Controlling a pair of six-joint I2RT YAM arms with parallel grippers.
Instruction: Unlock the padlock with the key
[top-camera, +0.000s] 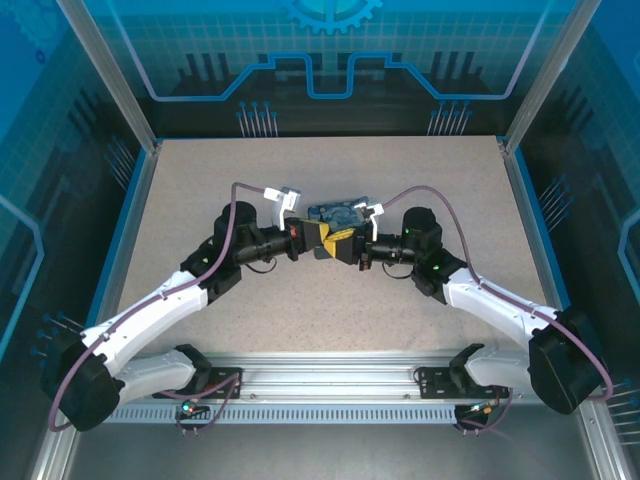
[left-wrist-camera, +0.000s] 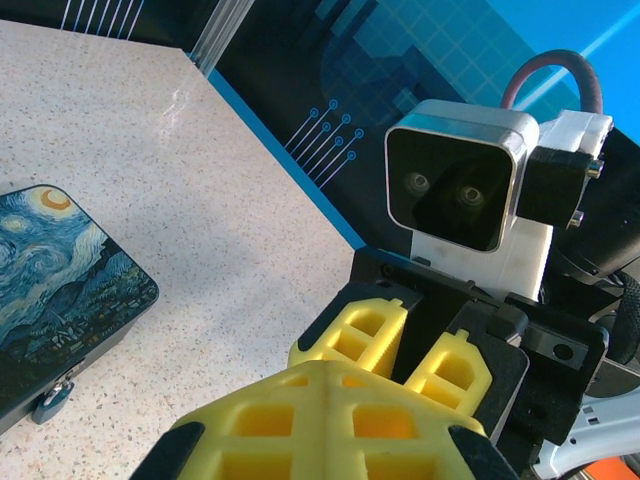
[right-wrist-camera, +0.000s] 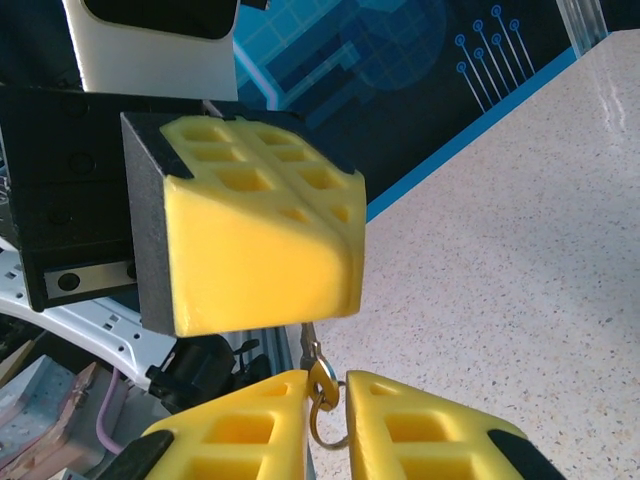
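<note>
1 padlock (left-wrist-camera: 52, 400) in left wrist view, key (right-wrist-camera: 309, 338) in right

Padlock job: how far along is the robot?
Done: the key is off the table, pinched by the left gripper. In hand: its ring hangs between the right gripper's narrowly parted fingers, seemingly a hand-over. Left: the padlock hangs on the painted tin, no key in it.
</note>
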